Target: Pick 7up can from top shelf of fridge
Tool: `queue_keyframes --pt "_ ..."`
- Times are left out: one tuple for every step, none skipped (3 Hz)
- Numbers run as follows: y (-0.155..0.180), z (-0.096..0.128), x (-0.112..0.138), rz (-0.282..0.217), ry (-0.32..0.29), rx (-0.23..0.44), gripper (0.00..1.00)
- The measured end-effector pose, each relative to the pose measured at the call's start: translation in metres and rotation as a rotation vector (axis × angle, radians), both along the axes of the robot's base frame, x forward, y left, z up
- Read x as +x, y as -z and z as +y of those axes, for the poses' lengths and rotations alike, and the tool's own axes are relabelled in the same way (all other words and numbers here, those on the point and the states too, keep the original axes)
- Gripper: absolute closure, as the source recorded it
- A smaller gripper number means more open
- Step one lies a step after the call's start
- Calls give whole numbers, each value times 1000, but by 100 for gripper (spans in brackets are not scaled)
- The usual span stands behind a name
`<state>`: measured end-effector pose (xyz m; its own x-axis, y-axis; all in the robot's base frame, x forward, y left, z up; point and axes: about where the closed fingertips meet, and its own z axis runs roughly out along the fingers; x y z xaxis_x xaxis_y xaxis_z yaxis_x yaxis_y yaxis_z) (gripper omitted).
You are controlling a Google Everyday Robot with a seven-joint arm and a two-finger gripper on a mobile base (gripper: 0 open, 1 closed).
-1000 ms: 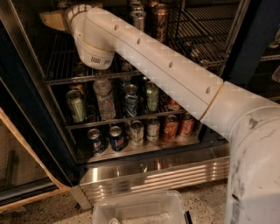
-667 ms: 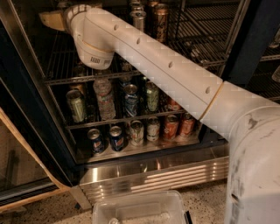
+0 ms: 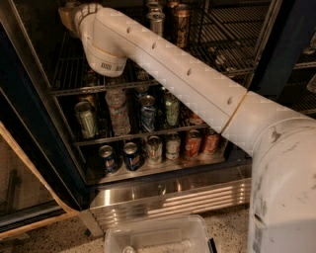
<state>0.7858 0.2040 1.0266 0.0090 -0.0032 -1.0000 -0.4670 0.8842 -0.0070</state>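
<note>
Crowded below the top shelf (image 3: 222, 47) of the fridge (image 3: 29, 128): on the middle rack (image 3: 123, 137), a green can (image 3: 86, 118), a clear water bottle (image 3: 117, 111), a blue can (image 3: 147, 112) and a second green can (image 3: 171, 108). On the lowest rack (image 3: 163, 165), two dark blue cans (image 3: 107, 158) toward 7 o'clock, then two pale cans (image 3: 154, 149) and two orange cans (image 3: 192, 143) toward 3 o'clock. Under those, a ribbed steel base panel (image 3: 173, 197), and at 6 o'clock on the floor a clear plastic bin (image 3: 158, 237). Across all of it, slanting from 4 o'clock up to 10 o'clock, the white arm (image 3: 187, 74), covering the middle of the top shelf and parts of the racks beneath. At the arm's far end, in the 10 o'clock corner over the left part of the top shelf, the gripper (image 3: 65, 14), seen only as a tan stub behind the wrist housing (image 3: 104, 57); cannot tell whether open or closed, nor whether holding anything. On the top shelf near 12 o'clock, the 7up can (image 3: 157, 21), upright, silver lid showing, lower body hidden behind the arm. Just beside it at 3 o'clock, a brown can (image 3: 180, 20). From the gripper, the 7up can at about 3 o'clock, well apart, with the wrist housing and the upper arm between the two.
</note>
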Motion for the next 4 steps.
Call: queue_keyframes --pt "-1 7 19 -9 -18 -8 39" --pt "-2 14 33 -15 -34 -15 38" --pt "8 27 45 0 -67 -33 31" --pt "17 39 55 19 -96 -51 31"
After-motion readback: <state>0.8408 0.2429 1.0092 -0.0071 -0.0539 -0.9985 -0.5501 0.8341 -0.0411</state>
